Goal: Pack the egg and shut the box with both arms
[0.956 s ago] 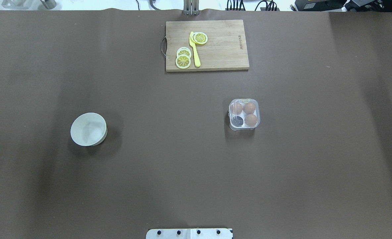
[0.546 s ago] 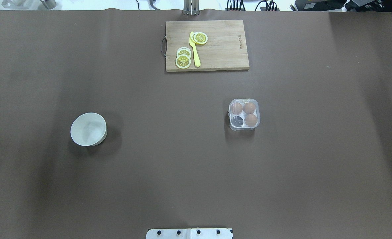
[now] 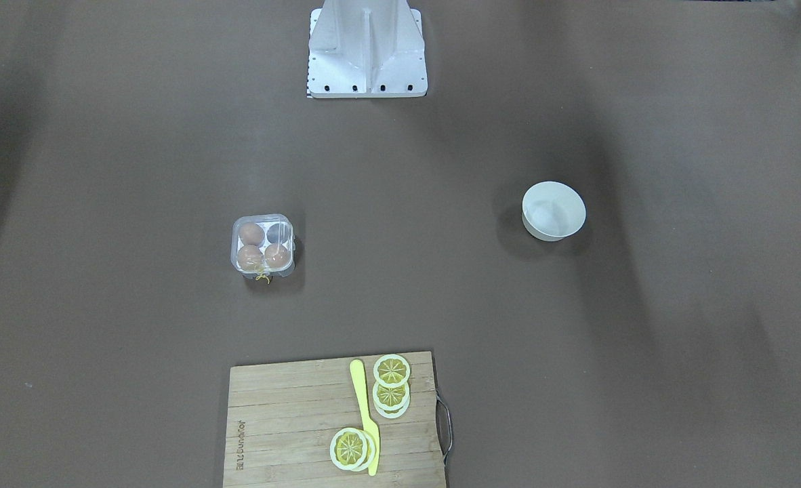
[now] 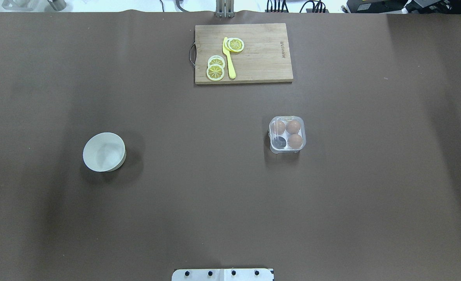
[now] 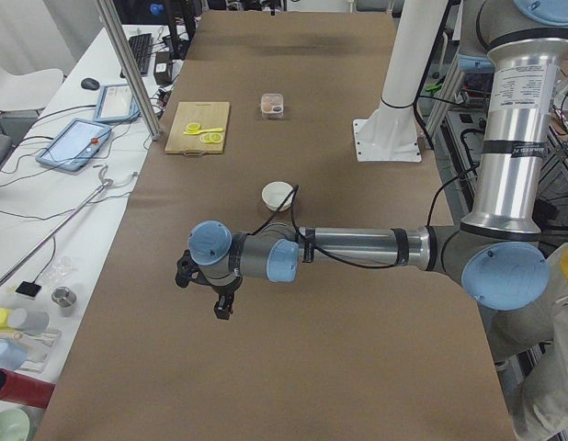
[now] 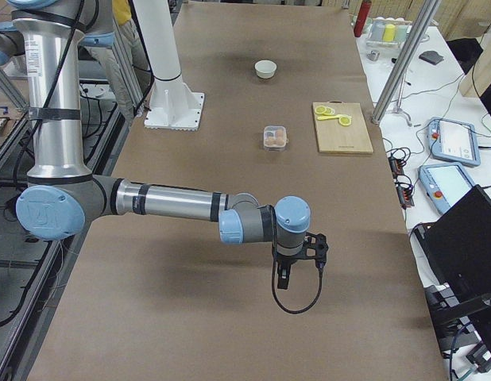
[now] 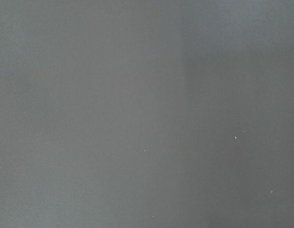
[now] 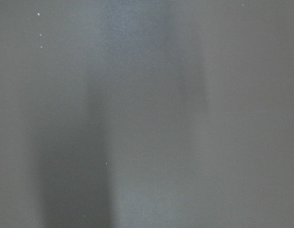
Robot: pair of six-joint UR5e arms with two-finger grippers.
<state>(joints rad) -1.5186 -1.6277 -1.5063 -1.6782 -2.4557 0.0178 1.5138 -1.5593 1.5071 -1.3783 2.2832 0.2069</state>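
- Locate the box [image 4: 287, 134] in the overhead view. It stands on the brown table cover [image 4: 230, 203] at about 1 o'clock from the robot's base plate [image 4: 222, 274], in the right arm's half.
- Check its contents. Three brown eggs [image 4: 293, 126] fill three cells, and the cell at the box's 7 o'clock corner is dark and empty.
- You cannot tell which of the three is the task's egg, and no loose egg shows. The white bowl [image 4: 104, 152], at 9 o'clock from the box and well apart, looks empty.
- Treat the lid as probably down, since the outline is a single rounded square with no flap beside it. This is a judgement, so confirm it before you act.
- Expect no long axis, because the box is near square. Its yellow string [image 3: 261, 276] hangs on the side away from the robot, at 12 o'clock in the overhead view.
- Find the right gripper [image 6: 285, 274] in the right-end view only. The box lies at 12 o'clock from it, well apart.
- Find the left gripper [image 5: 220, 301] in the left-end view only. The box lies between 12 and 1 o'clock from it, far beyond the bowl.
- Judge the right arm the nearer, so any first reach to the box falls to it.
- Whether either gripper's jaws are parted or together cannot be told. Both wrist cameras show only table cover.
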